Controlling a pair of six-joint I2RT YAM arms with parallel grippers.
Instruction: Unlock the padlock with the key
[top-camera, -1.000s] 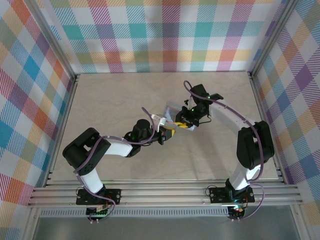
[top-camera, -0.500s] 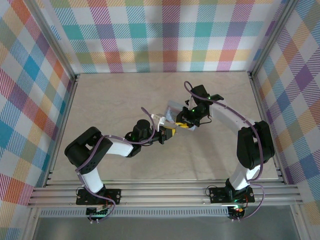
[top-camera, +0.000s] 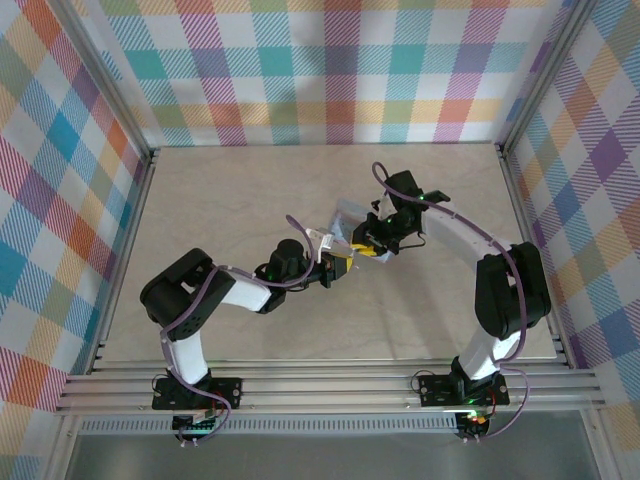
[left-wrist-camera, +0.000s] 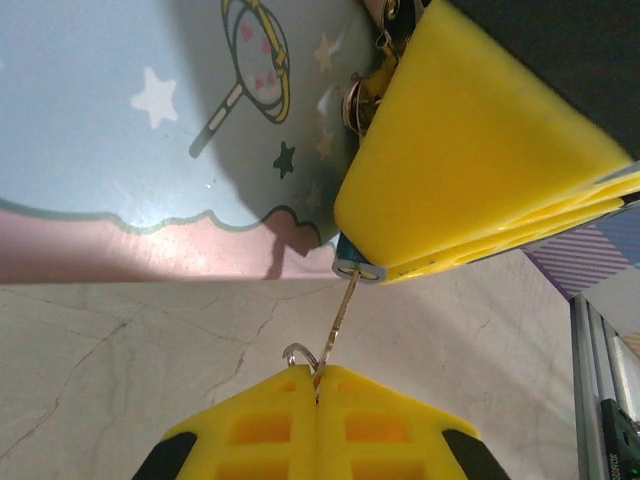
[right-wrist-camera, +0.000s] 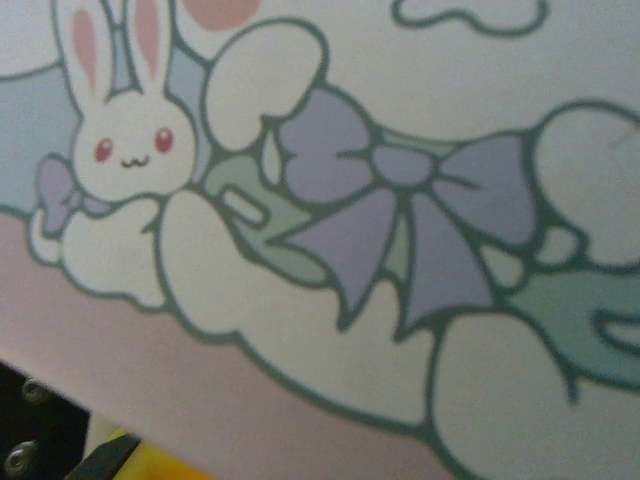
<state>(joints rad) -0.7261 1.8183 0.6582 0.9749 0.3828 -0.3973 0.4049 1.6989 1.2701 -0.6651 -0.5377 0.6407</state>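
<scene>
Yellow-padded, the left gripper is clamping its jaws on the key, aiming it at the padlock that the right gripper's jaws are pinching steady beside the tin.

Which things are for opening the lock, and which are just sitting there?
For the job: key; padlock; left gripper, pinching the key; right gripper, holding the padlock.

Just sitting there: pale blue cartoon-printed tin.
</scene>
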